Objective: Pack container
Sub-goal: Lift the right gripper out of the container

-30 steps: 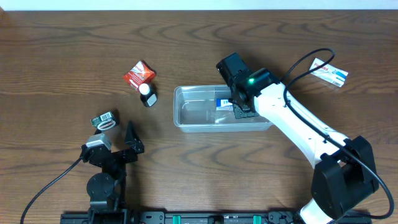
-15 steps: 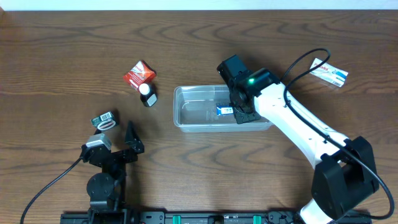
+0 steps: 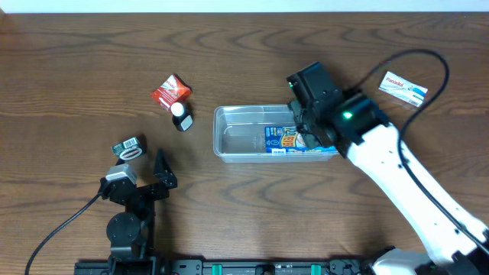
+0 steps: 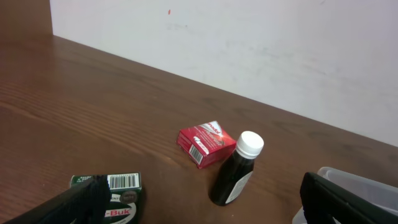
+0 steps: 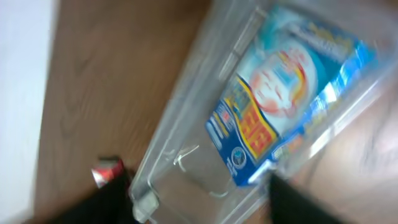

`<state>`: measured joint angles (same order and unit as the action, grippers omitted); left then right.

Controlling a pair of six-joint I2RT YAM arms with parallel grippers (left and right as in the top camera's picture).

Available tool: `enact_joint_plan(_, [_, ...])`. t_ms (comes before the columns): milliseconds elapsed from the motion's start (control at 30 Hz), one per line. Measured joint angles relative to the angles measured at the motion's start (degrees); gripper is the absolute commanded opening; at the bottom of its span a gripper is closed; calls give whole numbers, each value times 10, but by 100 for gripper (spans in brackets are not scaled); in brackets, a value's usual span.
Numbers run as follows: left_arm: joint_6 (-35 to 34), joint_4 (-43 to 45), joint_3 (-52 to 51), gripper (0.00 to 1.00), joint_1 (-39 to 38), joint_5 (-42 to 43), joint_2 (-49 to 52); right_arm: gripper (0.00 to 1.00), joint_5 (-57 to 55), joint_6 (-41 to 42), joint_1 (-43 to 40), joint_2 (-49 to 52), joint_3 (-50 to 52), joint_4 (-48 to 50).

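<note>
The container (image 3: 237, 134), a clear plastic rectangular tub with rounded corners and a raised rim, lay on the dark, wood-grained table (image 3: 76, 61) near its middle, a little toward three o'clock in the overhead view. Its long sides ran from nine to three o'clock. Inside, at the three o'clock end, a flat, glossy blue packet (image 3: 286, 140) with orange and white print rested on the tub's floor; the nine o'clock half was bare plastic.

The right gripper (image 5: 205, 199) hung above the tub's three o'clock end. In its own blurred wrist view the two dark fingers stood apart on either side of the tub, with nothing between them; the packet lay free below.

The left gripper (image 4: 208, 202) sat at eight o'clock from the tub, well apart from it, its black fingers spread wide and empty.

At ten o'clock from the tub lay a small red cardboard box (image 3: 170, 92), and just beside it a dark bottle (image 3: 181, 116) with a round white cap. A small green and black pack (image 3: 128, 147) with a barcode lay at eight o'clock, near the left gripper. A white carton (image 3: 403, 88) lay at two o'clock.
</note>
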<state>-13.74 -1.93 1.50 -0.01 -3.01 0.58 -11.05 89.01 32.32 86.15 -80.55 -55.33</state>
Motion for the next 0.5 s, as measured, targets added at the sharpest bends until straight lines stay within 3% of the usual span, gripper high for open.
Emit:
enact_joint_plan(233, [0, 0, 0, 98, 0, 0, 0, 99, -32, -349, 0, -47, 0, 52])
enact_joint_plan(500, [0, 0, 0, 98, 0, 0, 0, 99, -18, -518, -71, -62, 0, 66])
